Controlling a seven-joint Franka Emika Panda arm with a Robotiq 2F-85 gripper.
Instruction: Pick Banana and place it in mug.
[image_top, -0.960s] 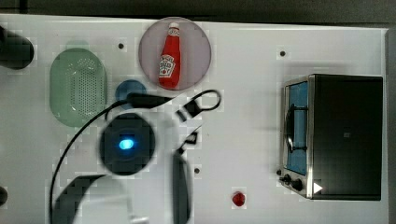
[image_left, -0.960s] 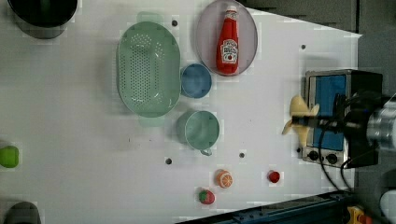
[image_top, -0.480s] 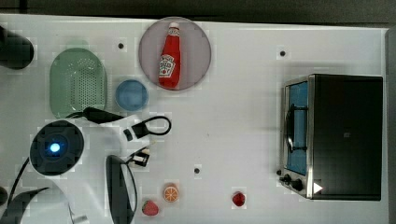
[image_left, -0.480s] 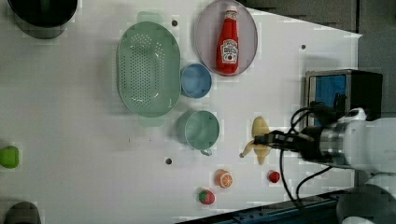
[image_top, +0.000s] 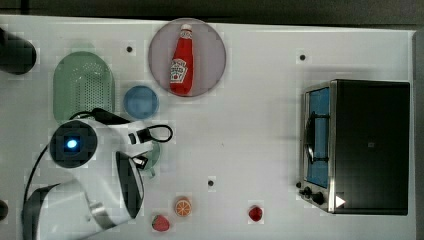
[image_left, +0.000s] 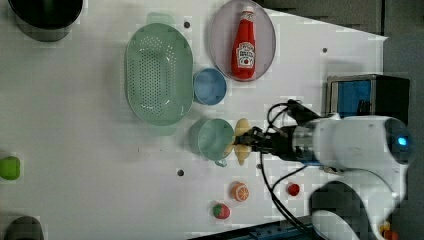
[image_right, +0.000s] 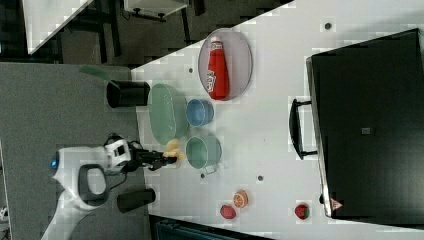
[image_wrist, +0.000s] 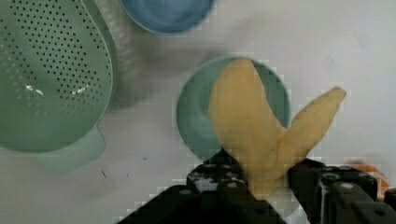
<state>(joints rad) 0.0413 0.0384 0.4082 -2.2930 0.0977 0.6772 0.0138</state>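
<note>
White worktop (image_top: 250, 130). In the top view, left to right: a pale-green perforated colander (image_top: 82, 85), a blue cup (image_top: 141, 101) just beside it, a round plate (image_top: 212, 55) at the far edge bearing a ketchup bottle (image_top: 180, 62), and a toaster oven (image_top: 357, 146) at the right. The teal-green mug (image_left: 214, 139) stands near the colander. Along the near edge lie a strawberry (image_top: 160, 223), an orange slice (image_top: 183, 206) and a small red fruit (image_top: 255, 213).
</note>
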